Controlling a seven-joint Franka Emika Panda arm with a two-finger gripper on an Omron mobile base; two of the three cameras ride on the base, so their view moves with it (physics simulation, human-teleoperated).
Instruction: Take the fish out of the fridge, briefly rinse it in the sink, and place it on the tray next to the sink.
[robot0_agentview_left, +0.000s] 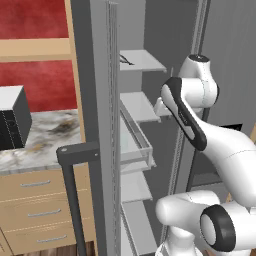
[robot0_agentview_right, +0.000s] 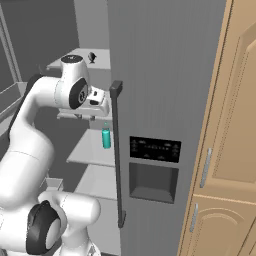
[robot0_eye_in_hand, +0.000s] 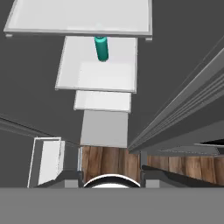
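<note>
1. At the far left of the left base view, a dark box sits on a marbled counter and is cut off by the picture's edge. Tan drawers lie below it and a red wall behind.
2. Next comes the open door of the fridge, seen edge-on, with its dark bar handle running out at the bottom.
3. Inside, white shelves step downward, with a clear drawer between them. On the top shelf lies a thin dark sliver, probably the fish, too small to make out clearly.
4. The white arm reaches into the fridge and hides the gripper in this view.
5. In the right base view the arm's wrist sits over a middle shelf. A small dark thing on the top shelf is hard to identify. A teal bottle stands upright on a lower shelf.
6. The shut fridge door with its dispenser panel blocks the rest; tan cupboards follow.
7. The hand view looks down past the shelves to a wooden floor. I cannot tell how the jaws stand.
</note>
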